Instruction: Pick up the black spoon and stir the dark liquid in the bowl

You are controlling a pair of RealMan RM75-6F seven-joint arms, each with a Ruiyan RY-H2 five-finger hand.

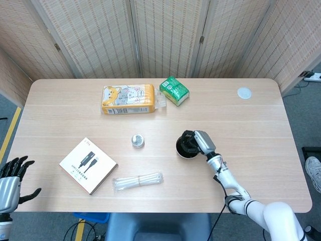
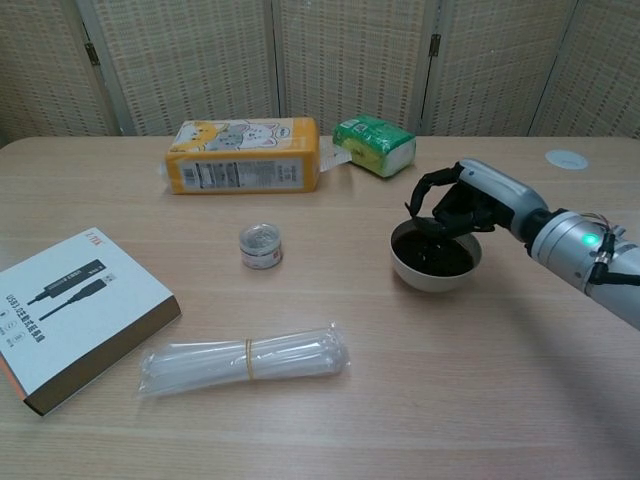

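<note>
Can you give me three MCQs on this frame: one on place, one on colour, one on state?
1. Where does the small round metal tin sit?
A. left of the white bowl
B. inside the bowl
C. on the boxed cable pack

2. What colour is the small wrapped pack beside the orange cat-print tissue pack?
A. blue
B. green
C. red

3. What is the right hand doing?
A. lying flat on the table
B. held over the white bowl of dark liquid, fingers curled
C. gripping the bundle of straws

Key: 1 A, the tin stands apart, left of the bowl. 2 B, its wrapper is green. 3 B, its fingers curl above the liquid.
</note>
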